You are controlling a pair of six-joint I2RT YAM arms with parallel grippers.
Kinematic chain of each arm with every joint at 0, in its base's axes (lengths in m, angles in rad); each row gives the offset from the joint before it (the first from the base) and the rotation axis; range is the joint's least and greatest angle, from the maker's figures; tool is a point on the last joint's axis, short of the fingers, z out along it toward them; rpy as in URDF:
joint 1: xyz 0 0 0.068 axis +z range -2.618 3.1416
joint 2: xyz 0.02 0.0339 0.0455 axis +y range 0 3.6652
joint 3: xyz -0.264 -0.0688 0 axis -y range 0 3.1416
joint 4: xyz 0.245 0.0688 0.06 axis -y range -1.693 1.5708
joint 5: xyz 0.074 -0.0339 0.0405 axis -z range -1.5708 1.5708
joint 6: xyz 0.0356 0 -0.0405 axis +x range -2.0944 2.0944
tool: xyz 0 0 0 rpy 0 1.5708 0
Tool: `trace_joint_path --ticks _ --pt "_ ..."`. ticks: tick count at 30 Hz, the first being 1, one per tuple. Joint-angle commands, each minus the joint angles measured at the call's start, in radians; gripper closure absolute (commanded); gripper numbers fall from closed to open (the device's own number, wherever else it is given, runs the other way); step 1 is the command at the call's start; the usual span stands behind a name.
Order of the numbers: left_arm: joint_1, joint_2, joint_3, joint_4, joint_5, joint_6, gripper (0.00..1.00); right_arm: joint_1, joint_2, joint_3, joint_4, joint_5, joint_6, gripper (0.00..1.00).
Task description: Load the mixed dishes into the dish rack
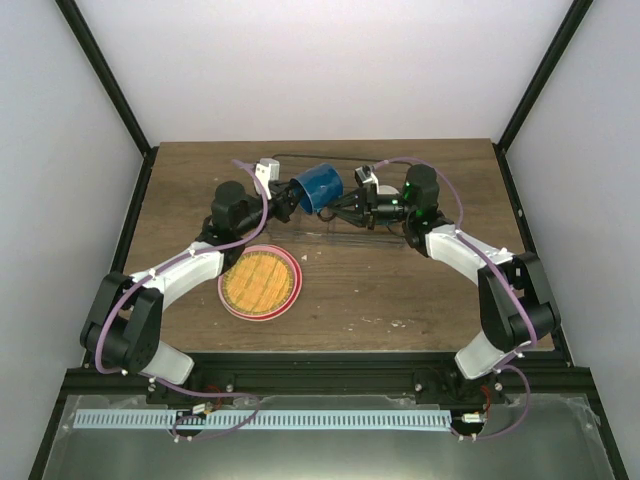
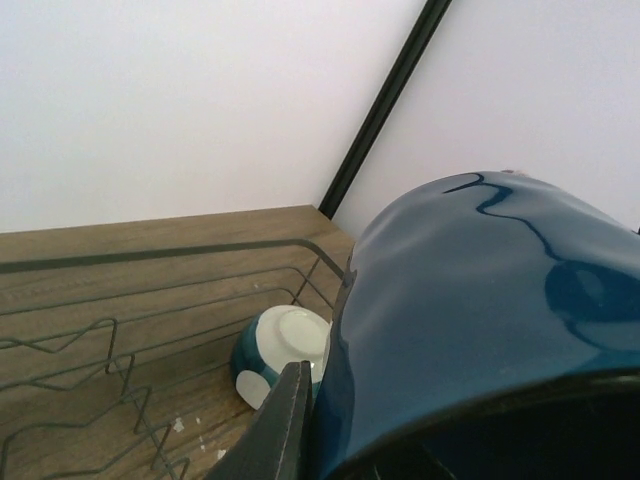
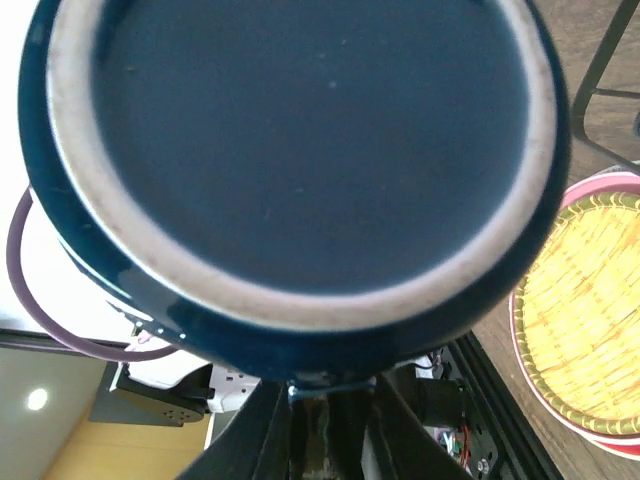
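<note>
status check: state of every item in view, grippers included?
Dark thin-wire dish rack: upright on the wooden table.
Small cream bowl with teal outside: upside down in the rack.
Small dark blue handled mug: airborne, on its side.
Pink round plate: flat on the table, outside the rack.
Orange-yellow woven-pattern plate: flat on the pink plate.
Left gripper: one finger against the mug; grip unclear.
Right gripper: fingers shut on the mug.

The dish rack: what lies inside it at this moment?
A small bowl, teal outside, lies base-up near a corner of the dish rack. The blue mug close to the left wrist camera covers the rest of that side.
</note>
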Motion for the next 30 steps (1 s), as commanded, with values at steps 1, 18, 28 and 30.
trace_joint_path --ticks 1,18,28,30 --pt "-0.018 0.007 0.014 -0.014 0.035 -0.063 1.00 0.014 -0.006 0.059 0.064 0.002 -0.129 0.97" --pt "0.012 -0.073 -0.052 -0.181 -0.011 0.041 0.66 -0.038 -0.022 0.247 -0.370 0.141 -0.447 0.99" --pt "0.035 -0.166 -0.078 -0.338 -0.088 0.104 0.45 -0.107 -0.016 0.349 -0.728 0.305 -0.700 0.99" --pt "0.040 -0.193 -0.064 -0.392 -0.113 0.116 0.16 -0.109 0.004 0.415 -0.855 0.376 -0.783 0.99"
